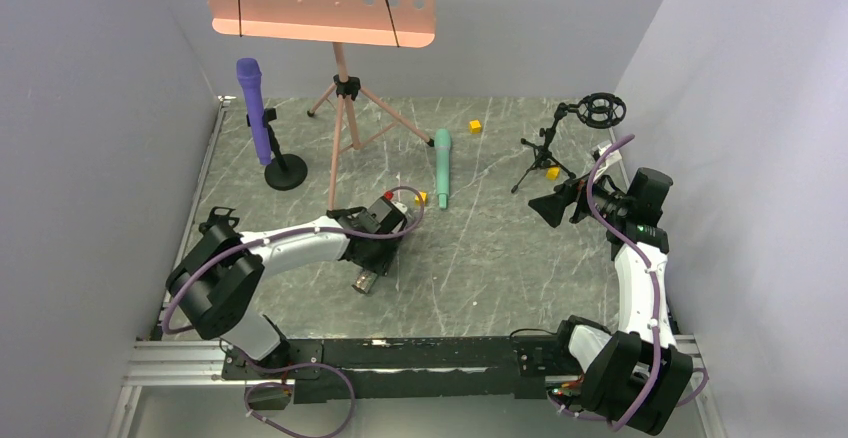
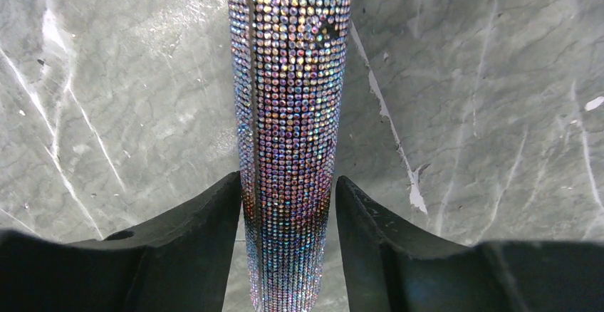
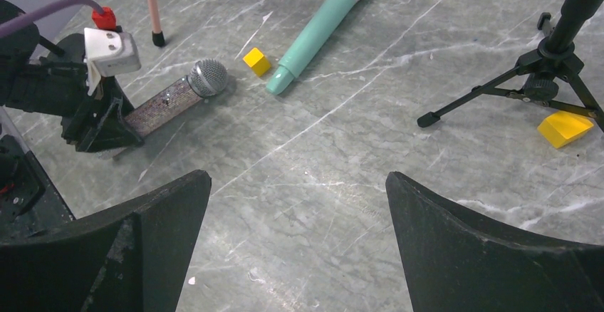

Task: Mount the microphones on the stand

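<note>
Left gripper (image 2: 287, 184) is straddling glittery brownish stick microphone (image 2: 288, 105)
Microphone is lying on grey marble table (image 1: 500, 268), toward near edge; clamping contact cannot be told. Right wrist view is adding its silver mesh head (image 3: 211, 77); right gripper (image 3: 299, 184) is gaping, released.

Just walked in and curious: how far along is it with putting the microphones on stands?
Done: the purple microphone stands upright in the round-base stand. In hand: the left tool straddles the glittery microphone lying on the table; a firm grip is not clear. Left: that one and the teal microphone, flat on the table. The black tripod stand is empty; the right tool is open.
</note>
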You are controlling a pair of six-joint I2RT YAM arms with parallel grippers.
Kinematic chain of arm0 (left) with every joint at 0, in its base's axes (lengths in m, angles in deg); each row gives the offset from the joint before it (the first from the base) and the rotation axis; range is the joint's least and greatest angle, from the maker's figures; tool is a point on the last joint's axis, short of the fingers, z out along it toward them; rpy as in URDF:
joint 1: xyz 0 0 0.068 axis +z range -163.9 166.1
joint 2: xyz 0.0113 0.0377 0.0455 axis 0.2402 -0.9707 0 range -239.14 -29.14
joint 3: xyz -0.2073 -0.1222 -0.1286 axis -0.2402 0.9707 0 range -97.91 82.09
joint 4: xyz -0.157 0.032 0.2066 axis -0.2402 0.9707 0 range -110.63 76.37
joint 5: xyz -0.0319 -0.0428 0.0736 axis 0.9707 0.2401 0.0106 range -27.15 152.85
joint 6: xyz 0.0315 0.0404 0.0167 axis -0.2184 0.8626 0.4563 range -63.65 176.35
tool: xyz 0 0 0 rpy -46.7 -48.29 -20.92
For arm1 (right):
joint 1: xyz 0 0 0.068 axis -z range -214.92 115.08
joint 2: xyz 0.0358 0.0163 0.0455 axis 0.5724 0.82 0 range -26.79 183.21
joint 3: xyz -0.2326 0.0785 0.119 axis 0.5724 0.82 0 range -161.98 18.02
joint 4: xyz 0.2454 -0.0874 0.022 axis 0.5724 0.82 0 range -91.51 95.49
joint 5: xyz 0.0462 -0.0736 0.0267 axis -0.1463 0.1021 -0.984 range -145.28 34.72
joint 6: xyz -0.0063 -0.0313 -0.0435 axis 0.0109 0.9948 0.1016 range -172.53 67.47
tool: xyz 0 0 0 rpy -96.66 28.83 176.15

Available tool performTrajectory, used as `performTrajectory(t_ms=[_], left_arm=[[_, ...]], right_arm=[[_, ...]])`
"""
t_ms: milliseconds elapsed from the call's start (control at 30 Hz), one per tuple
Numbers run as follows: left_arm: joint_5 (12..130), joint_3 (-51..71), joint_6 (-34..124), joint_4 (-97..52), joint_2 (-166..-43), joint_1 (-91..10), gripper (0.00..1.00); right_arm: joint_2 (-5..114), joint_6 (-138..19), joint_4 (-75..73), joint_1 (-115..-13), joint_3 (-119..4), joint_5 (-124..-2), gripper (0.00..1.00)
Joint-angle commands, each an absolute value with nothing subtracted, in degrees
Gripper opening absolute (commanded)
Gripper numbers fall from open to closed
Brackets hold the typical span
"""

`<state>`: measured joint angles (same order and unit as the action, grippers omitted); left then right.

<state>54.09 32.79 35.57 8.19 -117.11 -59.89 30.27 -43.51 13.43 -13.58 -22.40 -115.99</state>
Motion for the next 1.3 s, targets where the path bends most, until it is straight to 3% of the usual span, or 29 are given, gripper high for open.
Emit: performTrajectory(t_ms=[0, 200, 333, 533, 733, 900, 1267], left_arm=[[51.4, 30.4, 34.5, 9.9, -118.2, -60.9, 0.52], [50.1, 30.0, 35.1, 9.5, -117.1, -62.3, 0.19], [52.3, 29.9, 36.7, 5.0, -111.5, -65.3, 0.07], [63.7, 31.8, 36.0, -12.6, -100.8, -66.3, 0.03], [70.5, 25.5, 31.6, -26.7, -105.0, -67.2, 0.0], [75.4, 19.9, 27.0, -39.2, -111.9, -69.7, 0.0], [76.6, 12.1, 24.9, -41.6, -120.0, -74.5, 0.0]], right_arm=[[29.9, -42.5, 13.0, -13.3, -24.5, -118.3, 1.0], [29.4, -41.9, 13.7, -13.3, -24.6, -118.9, 1.0], [29.2, -40.8, 14.6, -13.3, -24.9, -119.1, 1.0], [29.8, -37.3, 20.0, -13.3, -28.1, -123.1, 1.0], [31.0, -32.6, 35.3, -14.3, -37.3, -132.0, 1.0], [28.5, -48.6, 25.5, -15.0, -38.0, -134.9, 1.0], [26.2, -70.1, 9.0, -18.5, -33.3, -132.8, 1.0]])
